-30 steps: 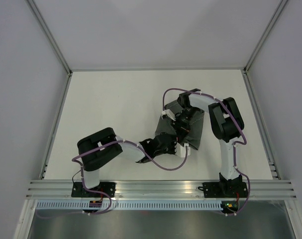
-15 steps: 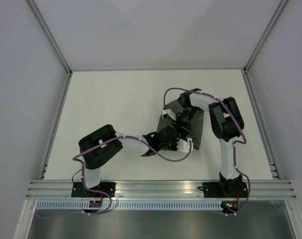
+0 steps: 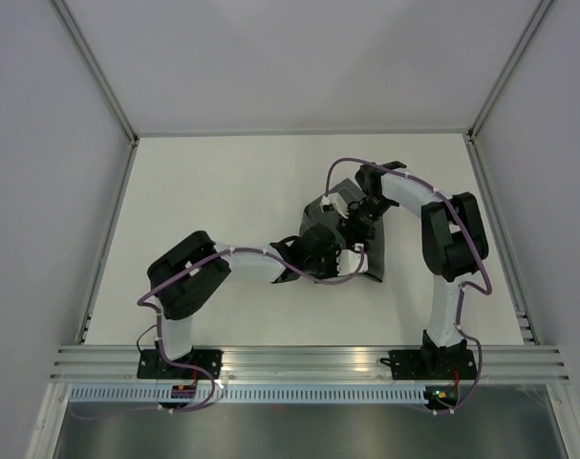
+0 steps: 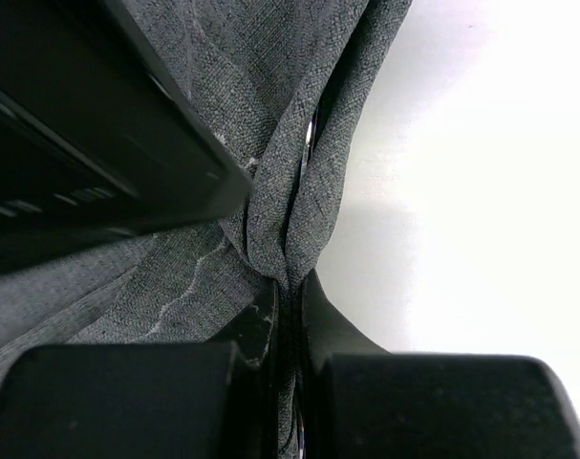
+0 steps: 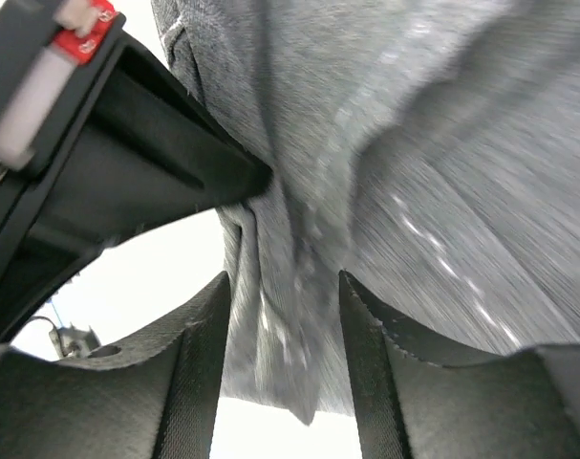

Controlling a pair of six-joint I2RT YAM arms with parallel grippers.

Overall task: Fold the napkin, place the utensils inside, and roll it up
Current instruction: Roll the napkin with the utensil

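Observation:
The dark grey napkin [image 3: 375,247] lies bunched right of the table's middle, under both grippers. My left gripper [image 3: 345,256] comes in from the left. In the left wrist view the left gripper [image 4: 294,287] is shut on a raised fold of the napkin [image 4: 270,115], and a thin shiny sliver shows inside that fold. My right gripper [image 3: 361,218] sits over the far side. In the right wrist view the right gripper [image 5: 285,287] is open, and a loose bunch of napkin [image 5: 299,316] hangs between its fingers [image 5: 205,363]. The utensils are otherwise hidden.
White table [image 3: 223,210] with grey walls on three sides and a metal rail [image 3: 309,359] along the near edge. The left gripper's black body with a red tag [image 5: 79,29] crowds the upper left of the right wrist view.
My left gripper shut on a fold of the napkin. The right gripper opened, letting go of the cloth, and its arm swung back and to the right.

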